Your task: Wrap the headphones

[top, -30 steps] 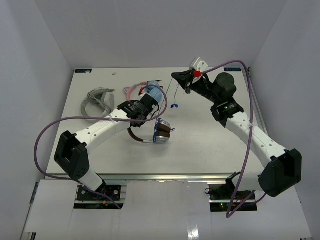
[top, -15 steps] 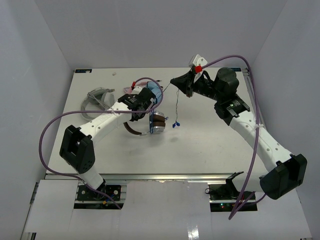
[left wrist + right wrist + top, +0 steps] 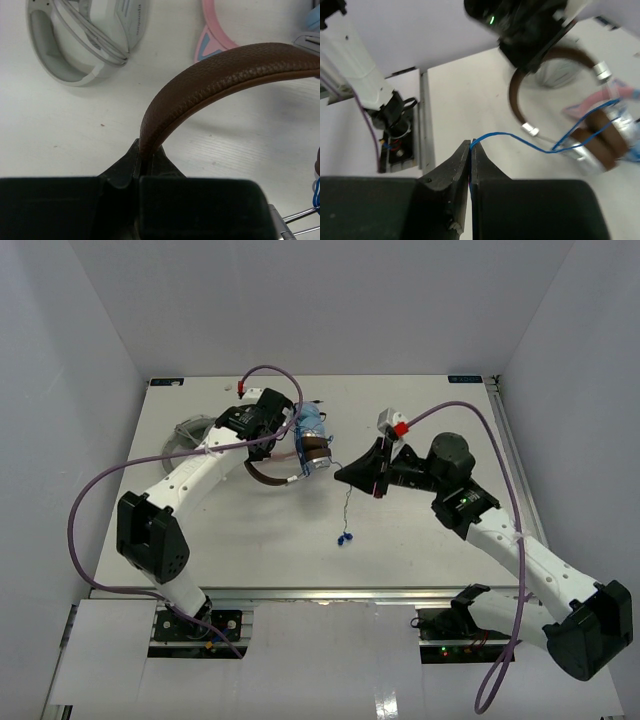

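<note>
Now the left gripper (image 3: 141,159) pinches the brown headband (image 3: 225,65) of the headphones (image 3: 300,460) over the table (image 3: 430,540), left of centre, while the right gripper (image 3: 470,146), clamped shut on the thin blue cable (image 3: 520,141), sits just to their right, the cable apparently running slack leftward to them.

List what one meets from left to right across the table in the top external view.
Grey-white plastic over-ear headphones → brown-padded headphones with silver metal cups → black fingers of the right gripper, shut on the thin blue cable. The pink headphones and the left gripper overlap the brown pair, so are omitted.
</note>
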### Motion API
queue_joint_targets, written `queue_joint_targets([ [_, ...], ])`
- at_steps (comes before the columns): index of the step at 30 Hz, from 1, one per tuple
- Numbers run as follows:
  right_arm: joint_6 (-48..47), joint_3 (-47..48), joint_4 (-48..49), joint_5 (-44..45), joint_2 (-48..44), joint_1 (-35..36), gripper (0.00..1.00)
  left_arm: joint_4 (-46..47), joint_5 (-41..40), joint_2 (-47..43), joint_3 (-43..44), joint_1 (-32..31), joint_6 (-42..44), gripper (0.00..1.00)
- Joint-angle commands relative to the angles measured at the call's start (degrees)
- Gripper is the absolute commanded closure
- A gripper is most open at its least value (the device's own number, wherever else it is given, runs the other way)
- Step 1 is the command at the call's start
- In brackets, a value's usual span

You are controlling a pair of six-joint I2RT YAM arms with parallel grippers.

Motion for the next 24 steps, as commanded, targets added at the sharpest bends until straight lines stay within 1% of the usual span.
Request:
queue_joint_targets([
  [1,3.3,-7.7,11.1,2.8,-1.0,4.2,0.92,3.6,5.2,-5.5,3.5,0.9,-4.7,1.0],
  [5,1.6,-14.2,13.6,10.5,-1.8,6.8,0.92,3.3,7.3,-7.7,4.1,1.4,-7.2,1.0],
  [8,0.2,-16.5,14.9,16.2,-2.0,9.0,0.92,5.1,9.0,-11.0,3.0,1.5,-7.9,1.0],
  [12,-1.0,-20.0,17.6,21.0,-2.1,11.8,0.92,7.0,9.3,-15.2,2.2,1.9,-8.5,1.0],
  [18,-1.6,-24.0,21.0,23.1,-2.2,14.5,0.92,7.1,6.3,-19.1,2.8,2.3,-10.3,1.0],
  [20,-1.6,-24.9,22.4,23.2,-2.4,15.2,0.92,8.5,6.1,-20.3,1.7,2.3,-10.3,1.0],
  [24,-1.9,-24.3,21.8,23.8,-1.6,16.0,0.92,10.6,6.8,-22.5,0.1,2.3,-10.7,1.0],
])
